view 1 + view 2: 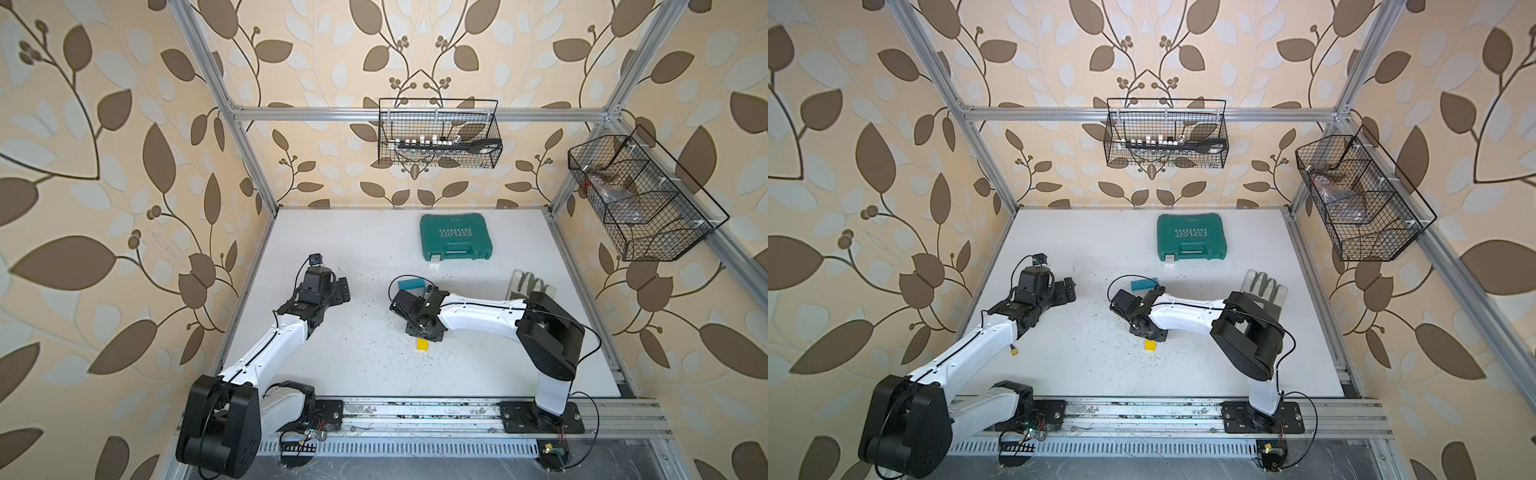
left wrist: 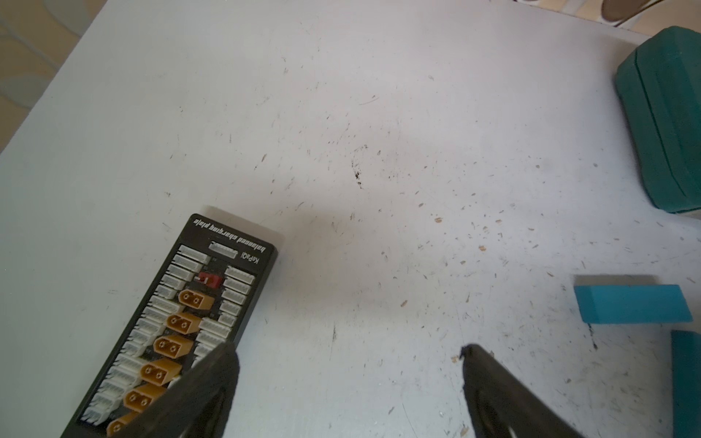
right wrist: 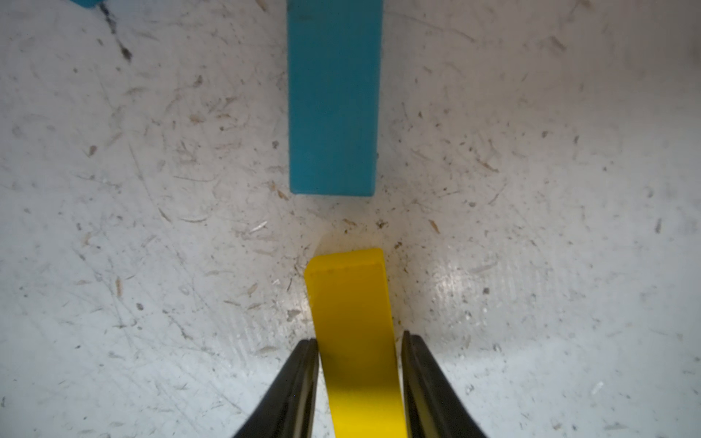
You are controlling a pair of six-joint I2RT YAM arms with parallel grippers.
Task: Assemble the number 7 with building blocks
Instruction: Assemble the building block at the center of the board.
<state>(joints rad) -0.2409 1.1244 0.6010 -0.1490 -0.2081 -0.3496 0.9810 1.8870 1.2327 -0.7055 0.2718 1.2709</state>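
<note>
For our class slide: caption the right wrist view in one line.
Right pincer grips yellow block, lined up short of a teal block.

White, scuffed table (image 1: pixel 374 365) is carrying: dark-green tool case (image 1: pixel 455 237), glove (image 1: pixel 525 283), teal block (image 2: pixel 631 303), second teal block (image 2: pixel 687 383) lying just beside it, black charging board (image 2: pixel 170 322).

Tool case (image 1: pixel 455 239) reads "EXPLOIT"; black connector board (image 2: pixel 170 330) reads "balanced charging plate".

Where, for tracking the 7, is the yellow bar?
The yellow bar is gripped in the right tool, mid-table in both top views; in the right wrist view its end faces a teal bar across a gap.
</note>
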